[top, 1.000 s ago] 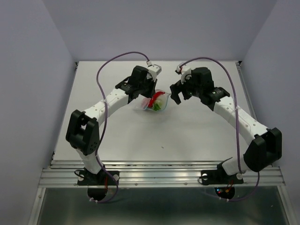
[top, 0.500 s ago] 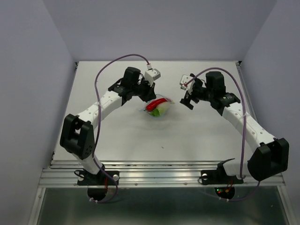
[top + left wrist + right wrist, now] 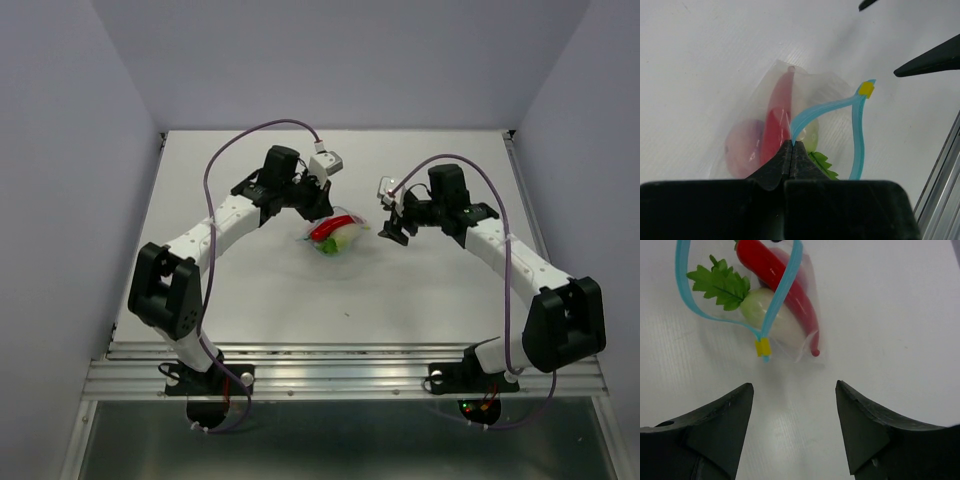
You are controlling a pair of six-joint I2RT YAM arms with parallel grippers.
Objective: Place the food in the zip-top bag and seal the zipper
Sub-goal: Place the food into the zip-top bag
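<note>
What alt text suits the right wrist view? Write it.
A clear zip-top bag hangs above a white table, its blue zipper gaping open, holding a red chili and a white leafy vegetable. The open right hand is near it, not touching.

We see a white, matte table (image 3: 300, 290) with a ribbed metal rail (image 3: 340, 372) along its near edge. Near the middle, slightly toward the far side, a clear zip-top bag (image 3: 337, 232) hangs above it, its light-blue zipper (image 3: 859, 137) standing open in a loop. Nearer us lies a tiny dark speck (image 3: 347, 314)
</note>
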